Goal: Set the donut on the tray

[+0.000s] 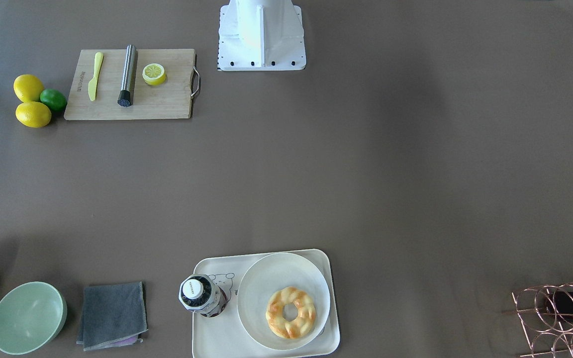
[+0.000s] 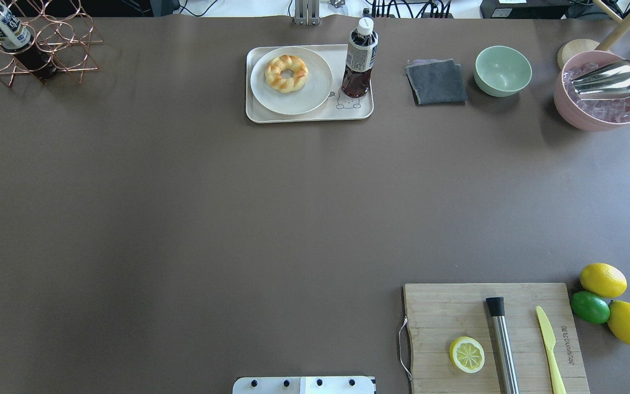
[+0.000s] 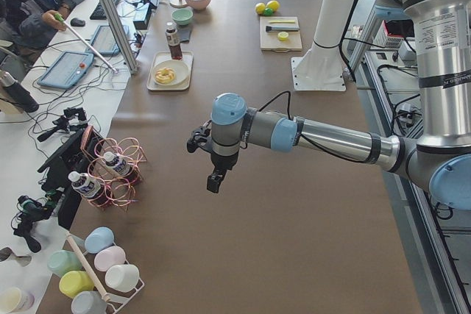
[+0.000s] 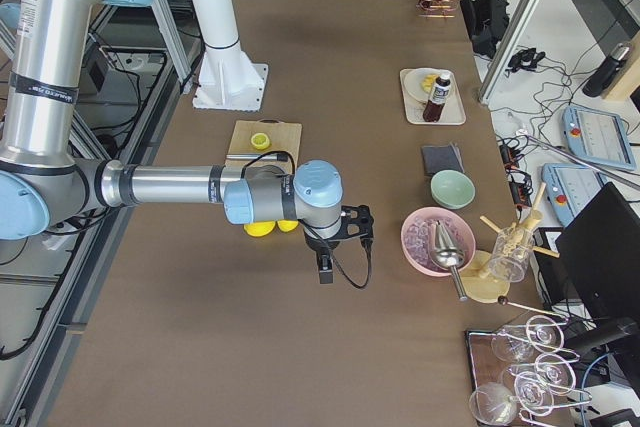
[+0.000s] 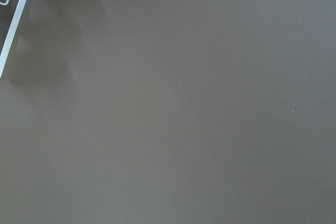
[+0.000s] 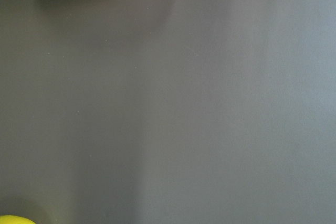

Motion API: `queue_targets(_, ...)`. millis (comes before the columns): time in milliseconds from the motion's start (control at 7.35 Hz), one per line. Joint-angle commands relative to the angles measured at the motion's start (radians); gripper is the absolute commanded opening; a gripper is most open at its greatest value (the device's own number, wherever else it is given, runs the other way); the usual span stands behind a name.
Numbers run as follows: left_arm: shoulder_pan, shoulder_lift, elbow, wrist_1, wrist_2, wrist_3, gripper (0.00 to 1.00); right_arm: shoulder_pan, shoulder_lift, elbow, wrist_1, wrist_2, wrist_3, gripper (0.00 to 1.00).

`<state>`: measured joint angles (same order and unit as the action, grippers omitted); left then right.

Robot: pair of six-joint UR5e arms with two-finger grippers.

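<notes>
The donut (image 1: 290, 312) lies on a round white plate (image 1: 276, 278) that sits on the cream tray (image 1: 227, 338) at the table's far side. It also shows in the overhead view (image 2: 286, 73), on the plate (image 2: 315, 87) and tray (image 2: 315, 114). A dark drink bottle (image 2: 360, 57) stands on the tray's right end. My left gripper (image 3: 213, 180) hangs above bare table, far from the tray. My right gripper (image 4: 326, 269) hangs near the lemons. Both show only in side views, and both are open.
A wooden cutting board (image 2: 457, 312) holds a lemon half (image 2: 467, 354), a steel muddler (image 2: 503, 342) and a yellow knife (image 2: 549, 342). Lemons and a lime (image 2: 590, 307) lie beside it. A grey cloth (image 2: 436, 82), green bowl (image 2: 503, 70), pink ice bowl (image 2: 599, 117) and wire rack (image 2: 36, 49) line the far edge.
</notes>
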<state>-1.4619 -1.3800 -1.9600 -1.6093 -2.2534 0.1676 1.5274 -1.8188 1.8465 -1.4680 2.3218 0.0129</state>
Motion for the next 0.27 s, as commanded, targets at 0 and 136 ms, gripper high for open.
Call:
queue_targets(0,0.000,-0.008,-0.013,-0.015,0.000,0.001,0.98,0.000,0.001,0.005,0.000,0.001,0.002,1.00)
queue_targets(136,-0.002,0.001,-0.007,-0.071,0.009,-0.002,0.98,0.000,0.001,0.006,0.000,0.001,0.002,1.00)
